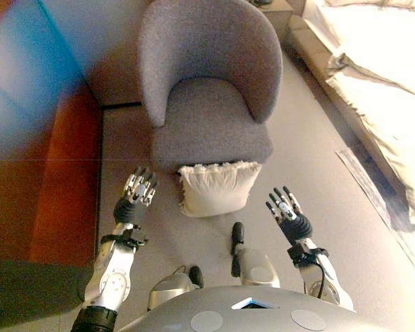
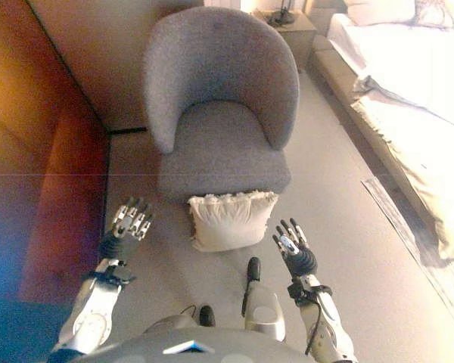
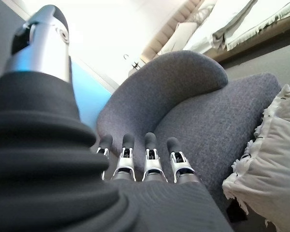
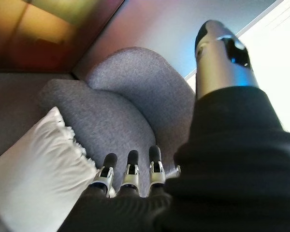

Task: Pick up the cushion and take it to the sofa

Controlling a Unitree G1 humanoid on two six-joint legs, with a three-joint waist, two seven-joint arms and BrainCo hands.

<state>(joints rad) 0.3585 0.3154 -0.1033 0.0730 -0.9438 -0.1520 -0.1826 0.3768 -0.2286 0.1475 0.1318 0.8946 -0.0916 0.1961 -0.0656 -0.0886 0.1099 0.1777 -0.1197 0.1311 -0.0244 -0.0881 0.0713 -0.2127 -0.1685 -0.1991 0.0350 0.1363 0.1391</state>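
Beside cushion (image 1: 214,187), left hand (image 1: 140,188), right hand (image 1: 285,208) open

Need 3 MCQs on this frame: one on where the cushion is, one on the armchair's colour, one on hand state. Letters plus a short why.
1. Where is the cushion?
A. on the armchair seat
B. on the floor, leaning against the armchair front
C. on the bed

2. What colour is the armchair?
A. grey
B. green
C. red

3. What are the hands doing?
A. both clamped on the cushion
B. one holds the cushion
C. both open, apart from the cushion

Answers:
1 B: it stands on the floor against the seat front.
2 A: grey fabric in every view.
3 C: left hand and right hand show straight fingers either side of it.
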